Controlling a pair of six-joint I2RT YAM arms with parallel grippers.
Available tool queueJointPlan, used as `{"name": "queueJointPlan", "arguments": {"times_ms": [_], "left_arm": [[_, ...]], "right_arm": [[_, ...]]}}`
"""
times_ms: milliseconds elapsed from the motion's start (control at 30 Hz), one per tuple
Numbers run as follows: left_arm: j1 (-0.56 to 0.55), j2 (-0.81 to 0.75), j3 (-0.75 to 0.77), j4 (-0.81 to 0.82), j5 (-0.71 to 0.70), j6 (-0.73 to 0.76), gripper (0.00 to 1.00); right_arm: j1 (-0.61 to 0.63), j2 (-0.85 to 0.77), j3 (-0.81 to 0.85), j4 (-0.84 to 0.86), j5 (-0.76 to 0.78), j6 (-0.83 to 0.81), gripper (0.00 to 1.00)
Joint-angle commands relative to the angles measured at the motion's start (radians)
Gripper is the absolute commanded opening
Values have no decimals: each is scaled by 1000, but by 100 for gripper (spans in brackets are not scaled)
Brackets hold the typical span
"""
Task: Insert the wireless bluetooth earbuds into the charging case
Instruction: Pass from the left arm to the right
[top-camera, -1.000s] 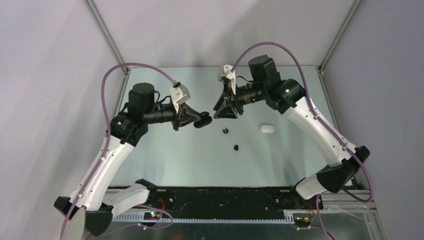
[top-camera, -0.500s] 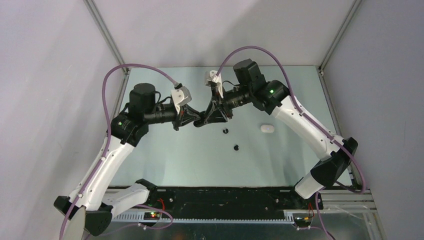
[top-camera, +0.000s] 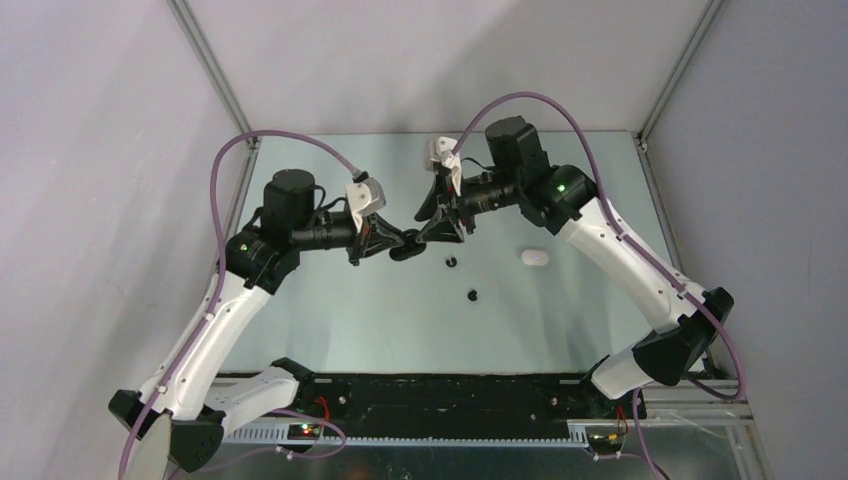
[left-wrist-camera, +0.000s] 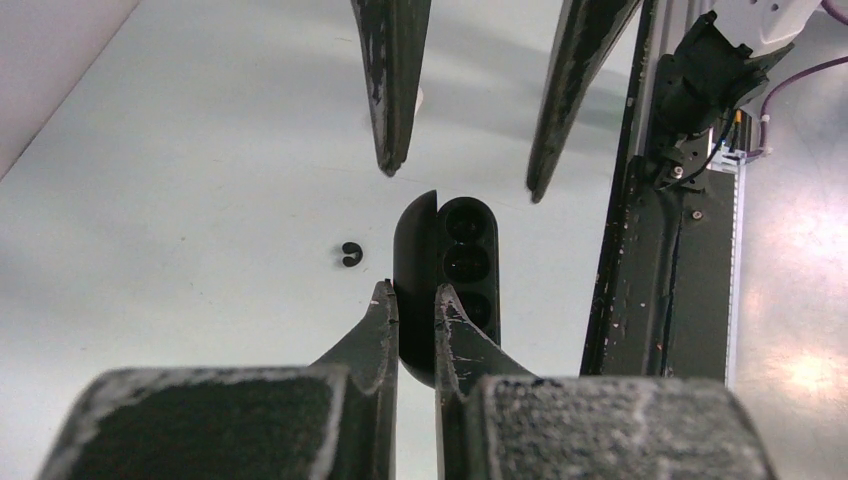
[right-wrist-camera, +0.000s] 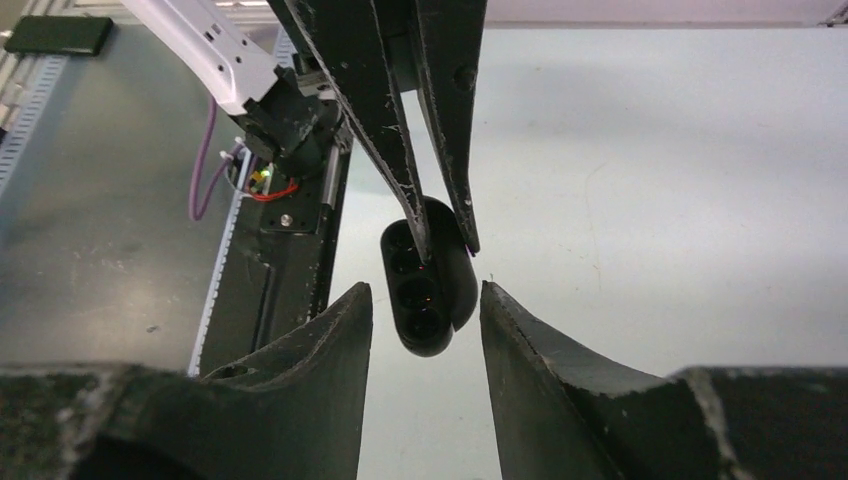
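My left claw (left-wrist-camera: 415, 305) is drawn narrow, pinching the charging case (left-wrist-camera: 465, 250) by what looks like the thin edge of its opened lid. The body and its dark sockets hang out to one side of the pinch. The case is held up between my two claws, over the middle of the bench (top-camera: 380, 330). My right claw (left-wrist-camera: 462, 182) stands wide and, as far as I can see, empty, poised just short of the case's far end. What worries me is that left grip: it is a small bite on a glossy shell, taken off centre. Any nudge from the right claw could swing the case round in my hold or pop it out altogether, and it would drop to the bench. If the right claw closes on the body, it might also fold the lid shut. A black earbud (top-camera: 450, 262) lies loose on the bench close by, and a second black earbud (top-camera: 472, 295) lies nearer my bases. A falling case or a low sweep of an arm could send either one rolling. I cannot tell whether any socket is filled, since they read only as dark hollows. The white oval piece (top-camera: 535, 257) sits well apart to the right.
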Motion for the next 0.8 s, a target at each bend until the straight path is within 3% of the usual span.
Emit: {"name": "queueJointPlan", "arguments": {"times_ms": [0, 100, 367, 633, 767], "left_arm": [[-6, -14, 32, 19, 47, 3, 0], [-8, -18, 37, 18, 49, 3, 0], [-10, -22, 39, 18, 42, 3, 0], [-13, -16, 49, 19, 43, -3, 0], [-13, -16, 49, 19, 40, -4, 0]], "right_arm": [[19, -13, -34, 47, 70, -46, 47], [19, 7, -26, 52, 81, -34, 45], [21, 16, -32, 56, 90, -28, 29], [36, 6, -55, 48, 112, -46, 35], [42, 3, -61, 42, 114, -56, 25]]}}
